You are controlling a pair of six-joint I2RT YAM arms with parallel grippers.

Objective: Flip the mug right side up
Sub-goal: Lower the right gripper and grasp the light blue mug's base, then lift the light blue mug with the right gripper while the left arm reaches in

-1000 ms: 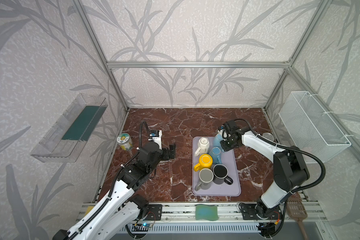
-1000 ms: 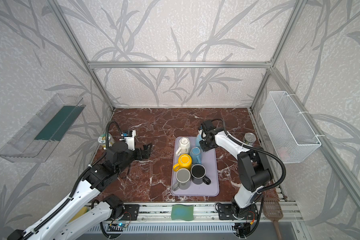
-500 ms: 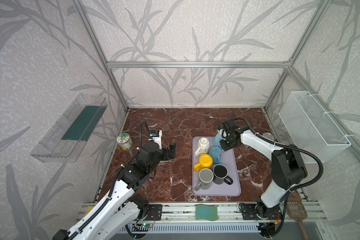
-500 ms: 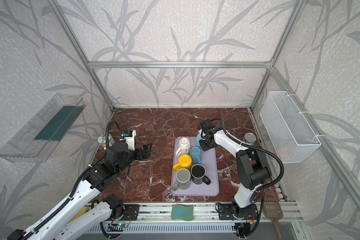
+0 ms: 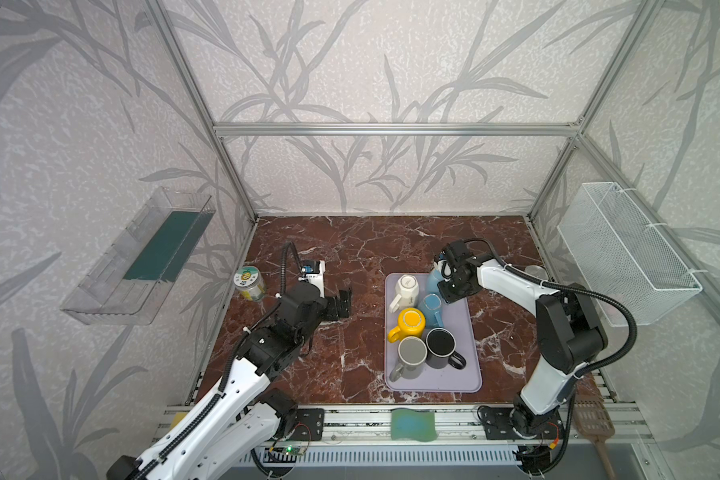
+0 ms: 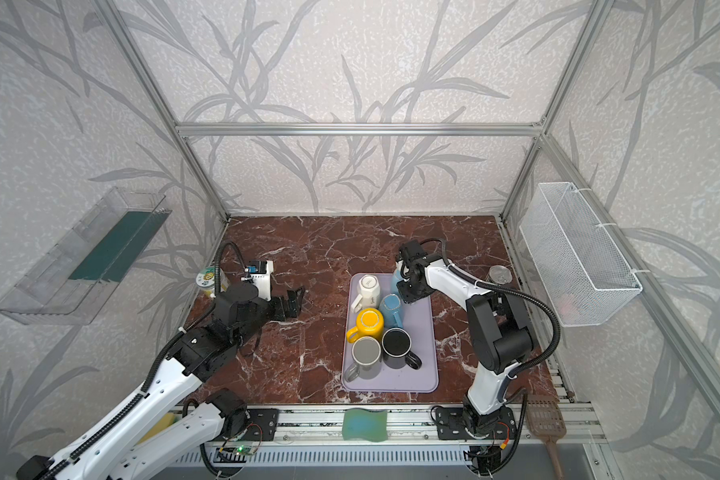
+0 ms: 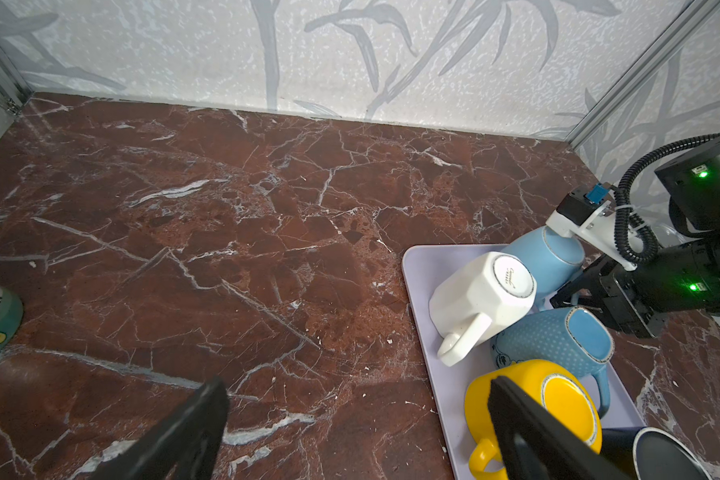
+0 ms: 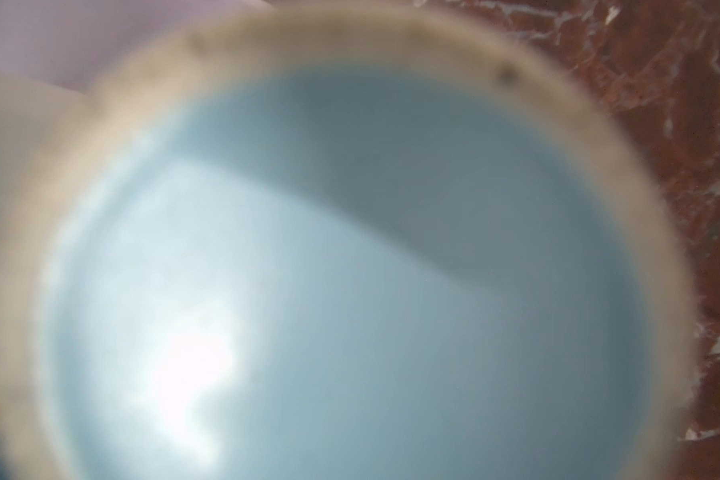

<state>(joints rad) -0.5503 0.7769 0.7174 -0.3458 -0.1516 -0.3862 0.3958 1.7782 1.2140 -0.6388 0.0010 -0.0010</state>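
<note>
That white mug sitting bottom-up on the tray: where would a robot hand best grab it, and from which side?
Probably the handle of the white mug: it juts free toward the tray's left edge, over bare tray, while the dotted blue mug and pale blue mug crowd the body's other side. Come from the left, jaws across the loop.
</note>
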